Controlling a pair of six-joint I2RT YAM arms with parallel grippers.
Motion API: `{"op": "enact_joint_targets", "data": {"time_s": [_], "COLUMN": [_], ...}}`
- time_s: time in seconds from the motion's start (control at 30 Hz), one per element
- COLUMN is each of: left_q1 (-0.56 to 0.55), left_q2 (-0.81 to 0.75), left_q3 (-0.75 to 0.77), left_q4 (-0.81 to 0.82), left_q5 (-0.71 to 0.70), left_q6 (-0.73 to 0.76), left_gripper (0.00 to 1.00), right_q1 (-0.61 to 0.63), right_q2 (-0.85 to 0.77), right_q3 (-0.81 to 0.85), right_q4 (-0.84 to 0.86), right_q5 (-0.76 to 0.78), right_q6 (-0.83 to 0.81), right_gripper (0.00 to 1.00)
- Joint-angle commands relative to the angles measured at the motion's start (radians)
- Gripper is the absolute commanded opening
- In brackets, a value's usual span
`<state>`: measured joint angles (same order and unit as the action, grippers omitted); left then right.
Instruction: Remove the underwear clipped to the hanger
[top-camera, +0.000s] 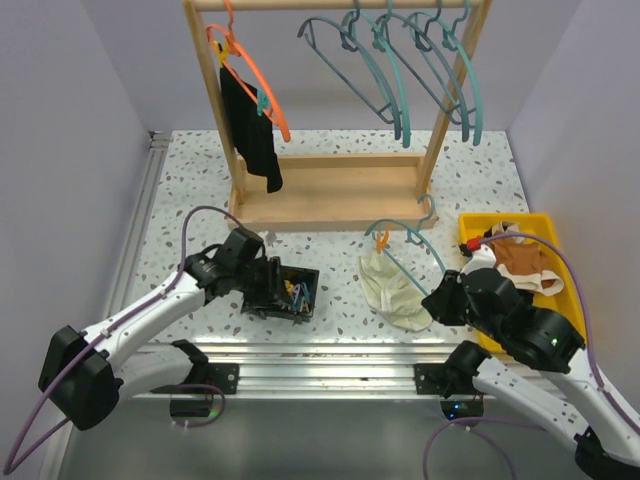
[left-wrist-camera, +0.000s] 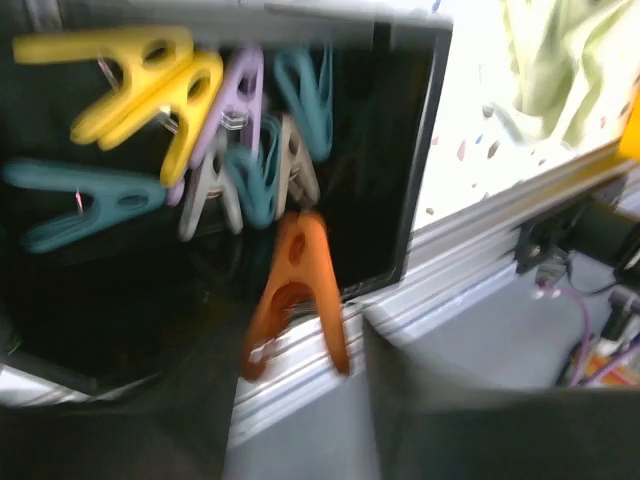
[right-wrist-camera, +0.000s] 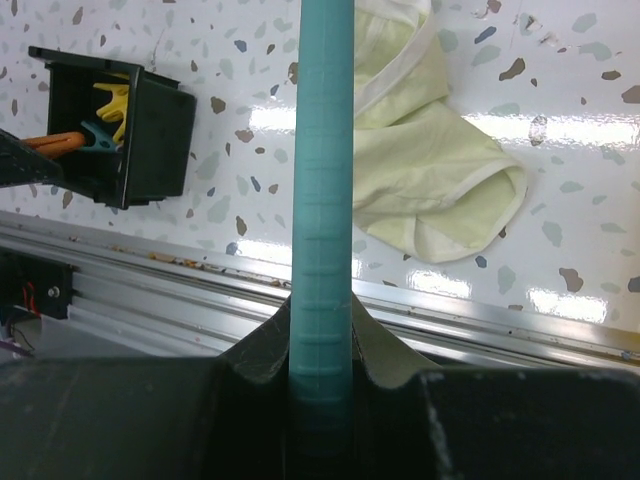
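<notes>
At the upper left of the top view, the black piece (top-camera: 252, 130) hangs lengthwise from an orange hanger (top-camera: 262, 85) on the wooden rack (top-camera: 330, 190), well apart from both arms, with the left arm on its side.

Lower left of centre, the left gripper (top-camera: 272, 288) noses into a black box of clips (top-camera: 312, 300). Its wrist view shows the jaws standing wide, with a blurred orange clip (left-wrist-camera: 293, 290) between them at the box edge, seemingly not pinched.

Just right of the box, the cream brief (top-camera: 392, 292) lies crumpled on the speckled table (top-camera: 190, 180), between the two grippers and nearer the right one. Its top edge appears still pinned by a small orange peg (top-camera: 382, 241).

That peg sits on the teal hanger (right-wrist-camera: 325, 200), whose bar runs straight away from the right gripper (right-wrist-camera: 322, 370). The right jaws are closed tight around that bar. In the right wrist view the brief lies just right of the bar and beyond the fingers, with the peg at the far end out of frame.

With the right arm busy holding, the free left arm looks better placed to reach the peg.

At the far right, brown clothes (top-camera: 520, 262) fill a yellow bin (top-camera: 470, 225).
</notes>
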<state>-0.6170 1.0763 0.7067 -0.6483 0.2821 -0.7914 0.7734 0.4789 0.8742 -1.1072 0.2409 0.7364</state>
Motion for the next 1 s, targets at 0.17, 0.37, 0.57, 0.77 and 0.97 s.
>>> {"op": "enact_joint_targets", "data": {"time_s": [0.17, 0.37, 0.57, 0.77, 0.97], "left_q1": [0.005, 0.003, -0.029, -0.118, -0.165], "left_q2": [0.056, 0.141, 0.335, 0.516, 0.631], "left_q3": [0.22, 0.329, 0.454, 0.624, 0.712], "left_q4": [-0.042, 0.099, 0.183, 0.2, 0.213], "left_q5": [-0.012, 0.124, 0.155, 0.022, -0.061], "left_q6": [0.067, -0.006, 0.024, 0.161, 0.242], "left_gripper": [0.97, 1.0, 1.0, 0.99, 0.97], "right_q1": [0.001, 0.003, 0.003, 0.001, 0.003], "right_q2": [0.041, 0.058, 0.061, 0.09, 0.098], "right_q3": [0.054, 0.043, 0.025, 0.02, 0.028], "right_q4": [0.061, 0.081, 0.125, 0.152, 0.152], "right_q5": [-0.037, -0.072, -0.112, -0.176, -0.204], "right_q6": [-0.055, -0.074, -0.071, -0.042, -0.034], "right_gripper": [0.0, 0.0, 0.0, 0.0, 0.0]}}
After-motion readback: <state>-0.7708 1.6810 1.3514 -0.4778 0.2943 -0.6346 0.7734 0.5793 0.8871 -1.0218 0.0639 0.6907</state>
